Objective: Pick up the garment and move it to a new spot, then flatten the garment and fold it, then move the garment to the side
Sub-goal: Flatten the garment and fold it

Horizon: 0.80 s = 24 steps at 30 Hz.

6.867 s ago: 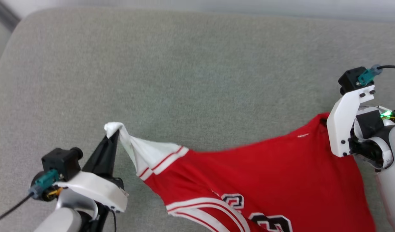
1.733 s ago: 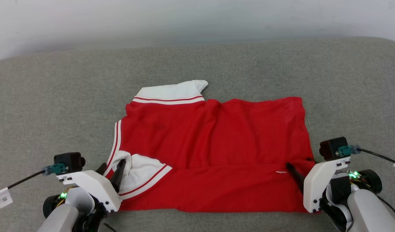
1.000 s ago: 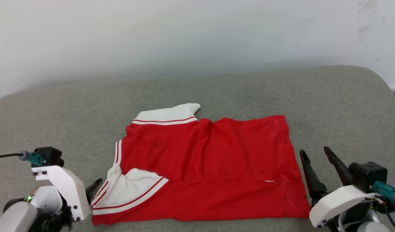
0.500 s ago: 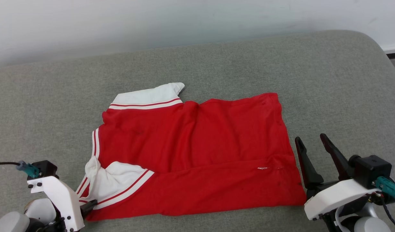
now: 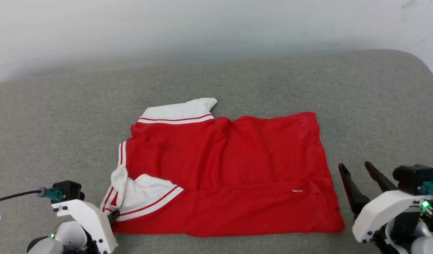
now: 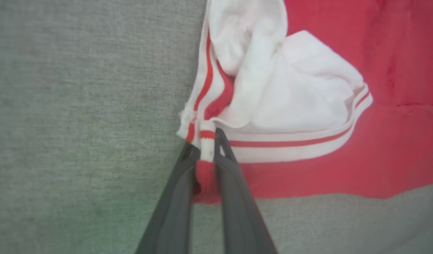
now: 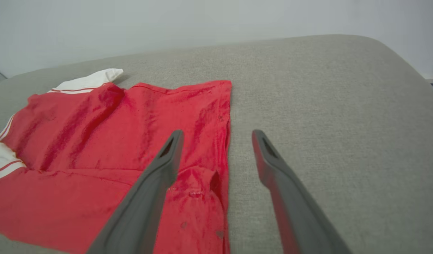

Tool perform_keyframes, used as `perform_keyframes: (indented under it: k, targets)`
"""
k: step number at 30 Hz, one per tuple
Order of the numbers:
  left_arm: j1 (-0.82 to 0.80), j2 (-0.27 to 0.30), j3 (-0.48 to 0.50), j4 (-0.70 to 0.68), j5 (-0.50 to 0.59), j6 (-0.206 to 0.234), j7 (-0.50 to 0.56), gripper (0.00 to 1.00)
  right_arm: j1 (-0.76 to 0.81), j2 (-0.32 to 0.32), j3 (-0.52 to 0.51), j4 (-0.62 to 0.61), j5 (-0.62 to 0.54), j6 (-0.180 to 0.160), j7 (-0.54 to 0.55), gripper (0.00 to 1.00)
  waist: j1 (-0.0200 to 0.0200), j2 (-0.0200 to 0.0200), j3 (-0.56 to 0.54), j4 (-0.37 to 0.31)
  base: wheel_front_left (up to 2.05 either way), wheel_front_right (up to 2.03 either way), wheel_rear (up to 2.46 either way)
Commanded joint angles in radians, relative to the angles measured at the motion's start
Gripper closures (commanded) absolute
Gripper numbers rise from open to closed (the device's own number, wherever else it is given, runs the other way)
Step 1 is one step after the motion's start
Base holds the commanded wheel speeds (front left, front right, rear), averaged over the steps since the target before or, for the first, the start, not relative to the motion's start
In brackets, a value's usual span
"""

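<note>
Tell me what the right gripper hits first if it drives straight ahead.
The right gripper likely meets the grey cushion first, just beside the garment, or clips its hem; depth unclear.

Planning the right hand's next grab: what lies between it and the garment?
A strip of bare grey cushion, seen in the head view, separates the open right hand from the garment.

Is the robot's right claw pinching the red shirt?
No, the right gripper has its two fingers spread wide apart and clamps nothing, hovering beside the edge of the garment.
</note>
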Motion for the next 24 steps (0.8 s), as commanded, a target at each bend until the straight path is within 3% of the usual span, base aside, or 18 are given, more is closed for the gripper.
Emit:
perform_keyframes:
  k: [1,11,21,22,23,24]
  targets:
    - [0.002,-0.009,0.004,-0.011,0.014,0.008,-0.026,1.00,-0.003,-0.016,-0.013,0.011,0.020,-0.001,0.051,0.00,0.0000,0.0000,-0.015,0.017,0.00,0.00,0.00]
    - [-0.020,0.011,0.019,-0.223,0.088,0.063,-0.108,1.00,-0.035,-0.088,-0.056,0.100,0.120,-0.001,0.532,0.00,0.0000,0.0000,0.019,0.077,0.00,0.00,0.00]
    - [0.004,0.020,0.015,-0.330,0.095,0.092,-0.099,1.00,-0.077,-0.041,-0.017,0.230,0.147,-0.001,0.636,0.00,0.0000,0.0000,0.085,0.111,0.00,0.00,0.00]
    - [0.008,0.018,0.015,-0.331,0.094,0.093,-0.100,1.00,-0.078,-0.034,-0.016,0.246,0.152,-0.001,0.638,0.28,0.0000,0.0000,0.087,0.112,0.00,0.00,0.00]
    - [0.010,0.017,0.014,-0.330,0.095,0.094,-0.102,1.00,-0.081,-0.027,-0.015,0.258,0.159,0.000,0.636,0.71,0.0000,0.0000,0.088,0.114,0.00,0.00,0.00]
    - [0.012,0.016,0.012,-0.330,0.094,0.094,-0.102,1.00,-0.084,-0.023,-0.013,0.268,0.163,0.000,0.634,1.00,0.0000,0.0000,0.087,0.115,0.00,0.00,0.00]
